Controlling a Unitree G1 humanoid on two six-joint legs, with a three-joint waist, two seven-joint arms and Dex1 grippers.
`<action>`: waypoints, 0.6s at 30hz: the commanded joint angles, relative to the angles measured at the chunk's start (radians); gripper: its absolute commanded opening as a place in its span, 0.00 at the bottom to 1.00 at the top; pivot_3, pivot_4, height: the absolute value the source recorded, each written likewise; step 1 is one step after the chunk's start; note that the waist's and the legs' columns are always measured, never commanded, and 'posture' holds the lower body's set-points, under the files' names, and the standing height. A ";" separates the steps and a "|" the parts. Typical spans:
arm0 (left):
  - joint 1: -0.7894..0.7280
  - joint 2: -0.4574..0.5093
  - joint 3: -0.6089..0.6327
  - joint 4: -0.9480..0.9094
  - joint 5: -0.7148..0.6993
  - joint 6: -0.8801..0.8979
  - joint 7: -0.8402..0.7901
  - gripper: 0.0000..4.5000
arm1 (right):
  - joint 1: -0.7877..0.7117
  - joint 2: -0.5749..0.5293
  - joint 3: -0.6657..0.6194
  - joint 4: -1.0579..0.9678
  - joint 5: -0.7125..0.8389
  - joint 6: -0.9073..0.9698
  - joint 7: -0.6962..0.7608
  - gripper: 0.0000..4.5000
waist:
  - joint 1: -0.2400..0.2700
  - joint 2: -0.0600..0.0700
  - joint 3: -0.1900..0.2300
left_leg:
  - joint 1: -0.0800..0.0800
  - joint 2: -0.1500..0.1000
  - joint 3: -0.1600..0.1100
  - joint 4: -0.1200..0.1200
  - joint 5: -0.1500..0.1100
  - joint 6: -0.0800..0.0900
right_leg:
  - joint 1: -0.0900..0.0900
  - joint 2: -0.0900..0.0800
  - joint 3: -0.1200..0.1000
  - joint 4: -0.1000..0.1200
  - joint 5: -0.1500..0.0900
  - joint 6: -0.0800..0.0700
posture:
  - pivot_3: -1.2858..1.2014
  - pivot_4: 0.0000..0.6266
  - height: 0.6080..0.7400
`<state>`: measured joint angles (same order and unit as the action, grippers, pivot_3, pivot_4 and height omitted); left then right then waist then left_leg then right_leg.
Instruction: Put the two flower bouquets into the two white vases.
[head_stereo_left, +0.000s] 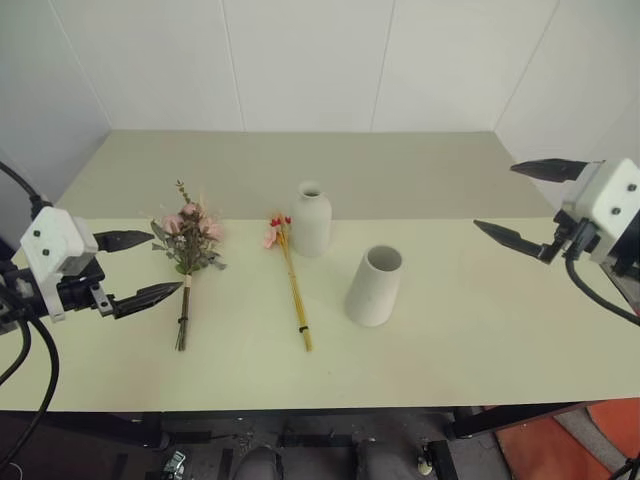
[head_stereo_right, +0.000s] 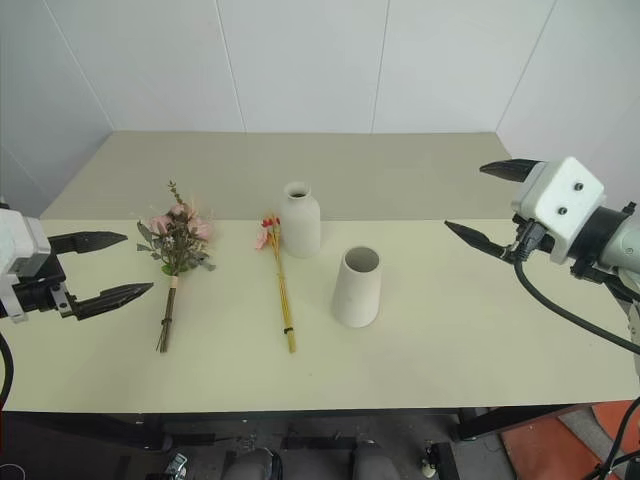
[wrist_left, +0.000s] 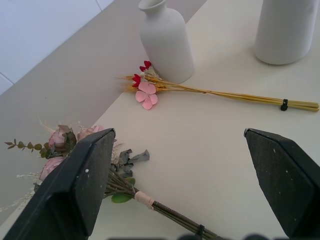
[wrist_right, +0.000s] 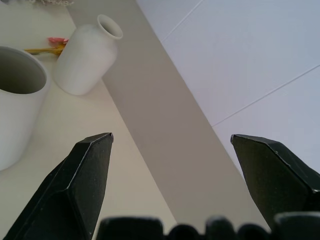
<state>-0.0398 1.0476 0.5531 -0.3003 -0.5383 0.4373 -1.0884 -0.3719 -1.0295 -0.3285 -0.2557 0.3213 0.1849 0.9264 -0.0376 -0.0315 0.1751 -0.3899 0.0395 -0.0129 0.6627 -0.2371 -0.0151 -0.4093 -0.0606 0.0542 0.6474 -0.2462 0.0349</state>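
Right gripper (wrist_right: 170, 150), fingers spread wide, nothing between them.
Past the tip of one black finger (wrist_right: 75, 190) stands the wide-mouthed white vase (wrist_right: 17, 105), upright, its dark hollow showing. Just beyond it, further from the pincer, the bottle-shaped vase (wrist_right: 85, 57) stands with its narrow neck up, a small gap between the two. Beside the bottle's base lies a pink bloom on yellow stems (wrist_right: 50, 45), flat on the pale table (wrist_right: 65, 145). The other finger (wrist_right: 275, 180) sits against the white wall (wrist_right: 250, 65).

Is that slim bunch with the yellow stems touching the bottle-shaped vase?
Cannot tell. In the left wrist view the slim bunch's blooms lie against the bottle-shaped vase's base, but no gap or contact shows plainly.
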 joint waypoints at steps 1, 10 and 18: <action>0.003 0.006 0.036 -0.027 -0.005 -0.003 0.007 1.00 | -0.015 -0.027 -0.036 -0.032 0.038 0.029 0.017 0.99 | 0.000 0.000 0.000 | 0.000 0.000 0.000 0.000 0.000 0.000 | 0.000 0.000 0.000 0.000 0.000 0.000 | 0.52 0.24 1.00; 0.020 0.000 0.056 -0.046 -0.012 0.015 0.022 1.00 | -0.014 -0.044 -0.039 -0.042 0.079 0.104 0.046 0.99 | 0.000 0.000 0.000 | 0.000 0.000 0.001 0.000 0.000 0.000 | 0.000 0.000 0.000 0.000 0.000 0.000 | 0.52 0.24 1.00; 0.017 -0.123 0.054 -0.225 0.080 0.231 0.423 1.00 | -0.003 -0.073 -0.033 -0.213 0.237 0.354 0.029 0.99 | 0.000 -0.001 0.000 | 0.000 0.001 0.001 -0.001 0.000 0.000 | 0.000 0.001 0.001 0.000 0.000 0.000 | 0.52 0.24 1.00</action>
<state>-0.0304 0.9319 0.5753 -0.4450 -0.4816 0.6212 -0.7391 -0.3414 -1.0932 -0.3322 -0.4239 0.5080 0.4893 0.9839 -0.0374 -0.0324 0.1753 -0.3896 0.0403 -0.0124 0.6621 -0.2372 -0.0151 -0.4090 -0.0597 0.0560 0.6472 -0.2456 0.0355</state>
